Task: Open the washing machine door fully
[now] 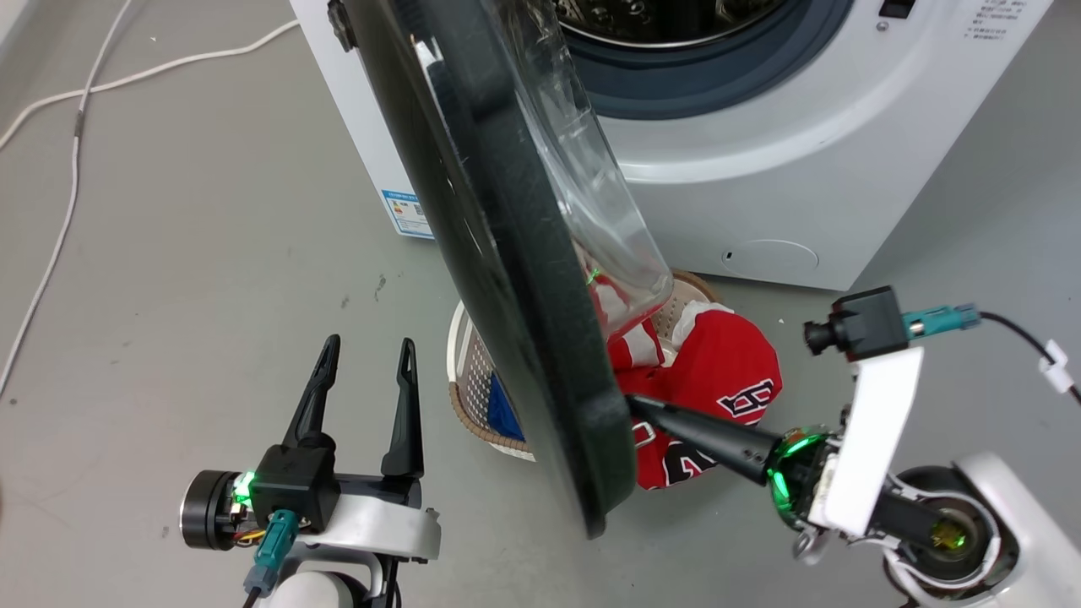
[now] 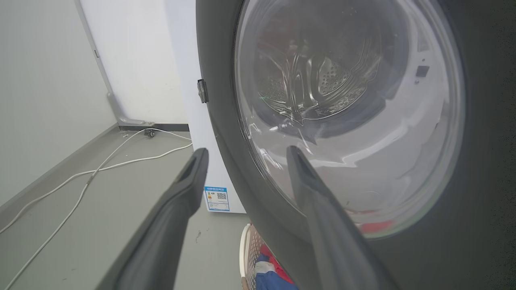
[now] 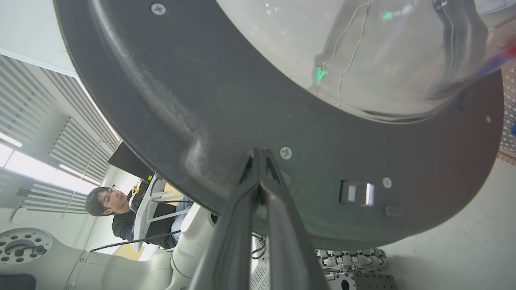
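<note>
Black washing machine door (image 1: 524, 338), one, right gripper (image 1: 633, 402) touching, left gripper (image 1: 370, 344) apart

It looked like a robotics test room rather than a home. The washing machine (image 1: 760, 169) stood free on a bare grey floor (image 1: 211, 253). Loose white cables (image 1: 74, 169) trailed down the upper left of the head view, and the walls (image 2: 36, 80) were plain and pale. At the lower left of the right wrist view a person (image 3: 117, 221) sat below a slatted ceiling.

White arms (image 1: 878, 422) carry black fingers (image 1: 312, 397), green lights (image 1: 790, 447), teal plugs (image 1: 933, 321).
</note>
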